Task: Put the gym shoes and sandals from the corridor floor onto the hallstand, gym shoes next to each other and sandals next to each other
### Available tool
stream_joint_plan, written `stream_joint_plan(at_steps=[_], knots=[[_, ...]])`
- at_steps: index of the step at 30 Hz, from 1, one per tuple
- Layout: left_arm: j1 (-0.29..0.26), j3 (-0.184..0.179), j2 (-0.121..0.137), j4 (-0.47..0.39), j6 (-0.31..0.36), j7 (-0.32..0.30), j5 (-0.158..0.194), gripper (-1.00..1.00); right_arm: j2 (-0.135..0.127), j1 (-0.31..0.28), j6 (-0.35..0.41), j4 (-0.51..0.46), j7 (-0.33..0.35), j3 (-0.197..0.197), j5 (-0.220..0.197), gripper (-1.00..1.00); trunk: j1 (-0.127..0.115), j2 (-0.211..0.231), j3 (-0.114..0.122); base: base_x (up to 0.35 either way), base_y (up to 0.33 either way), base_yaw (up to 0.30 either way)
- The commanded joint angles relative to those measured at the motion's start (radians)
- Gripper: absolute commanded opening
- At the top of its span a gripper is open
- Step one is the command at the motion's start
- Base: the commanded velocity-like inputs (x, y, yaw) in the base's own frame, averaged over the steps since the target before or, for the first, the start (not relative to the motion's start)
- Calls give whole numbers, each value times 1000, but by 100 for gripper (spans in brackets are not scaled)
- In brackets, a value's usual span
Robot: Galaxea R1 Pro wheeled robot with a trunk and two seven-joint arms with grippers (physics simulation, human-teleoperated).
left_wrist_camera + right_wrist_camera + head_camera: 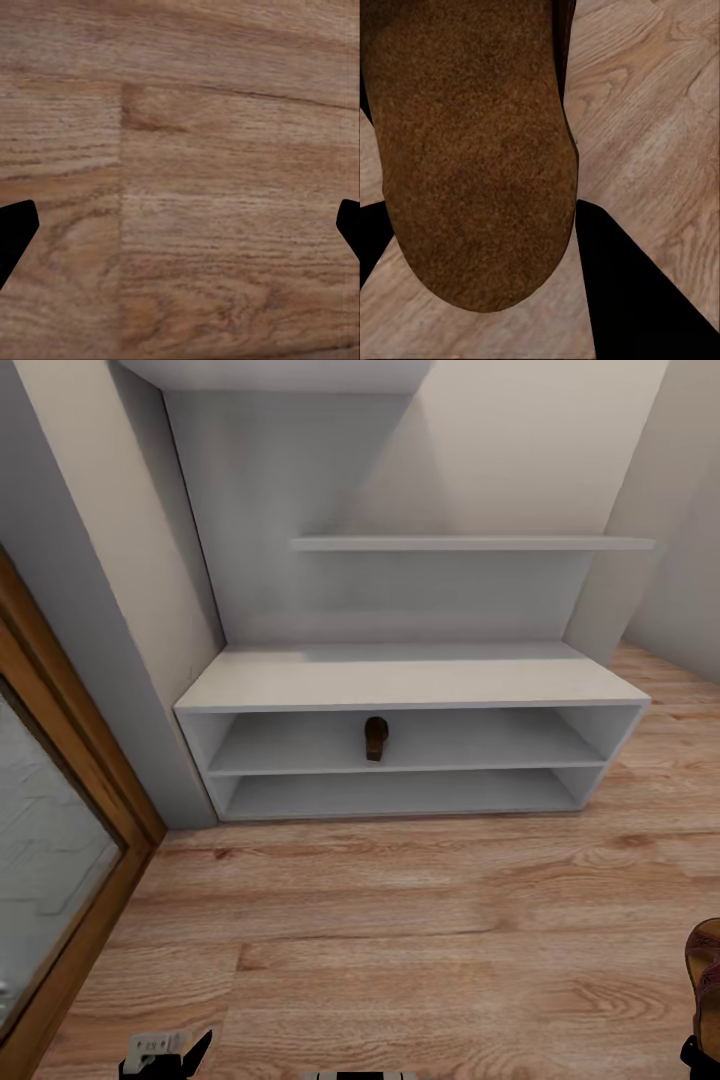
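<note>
Hallstand (pixel 410 685) fills the middle of the head view: bare top surface, two open shelves below, wall shelves above. Corridor floor (pixel 400 940) runs in front; a wood-framed door (pixel 60 840) stands at left. One sandal (pixel 375 738) already sits on the upper open shelf, roughly mid-width, seemingly on edge, though it's small and hard to read. Second sandal (pixel 703 970) is at the right edge of the head view, off the floor, in the right hand (pixel 695 1050). Right wrist view gives what the head view can't: the brown sandal sole (pixel 472 150) lies between dark fingers (pixel 637 292), so that hand is closed on it. Left hand (pixel 165 1050) peeks in at the bottom; its wrist view shows fingertips (pixel 15 232) spread wide over bare planks, holding nothing. No gym shoes visible. Step in hand is probably carrying this sandal to the rack: approach low, aim just beside the shelved sandal, clear the shelf lip, avoid knocking the first.
</note>
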Motion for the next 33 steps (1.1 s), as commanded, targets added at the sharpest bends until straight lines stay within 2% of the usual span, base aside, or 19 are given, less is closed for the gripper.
stream_joint_plan(at_steps=[1,20,33], knots=[[0,3,0,2,1,-9,7,100,0,-1,-3,1,-7,-4,8,-100,0,0,-1,-1,308,0],[-1,3,0,2,1,-9,6,100,0,-1,-3,1,-7,-3,8,-100,0,0,-1,0,298,9],[-1,-9,-4,-11,-2,-15,0,100,4,-1,-2,1,-5,-2,8,-100,0,0,-1,0,27,46]])
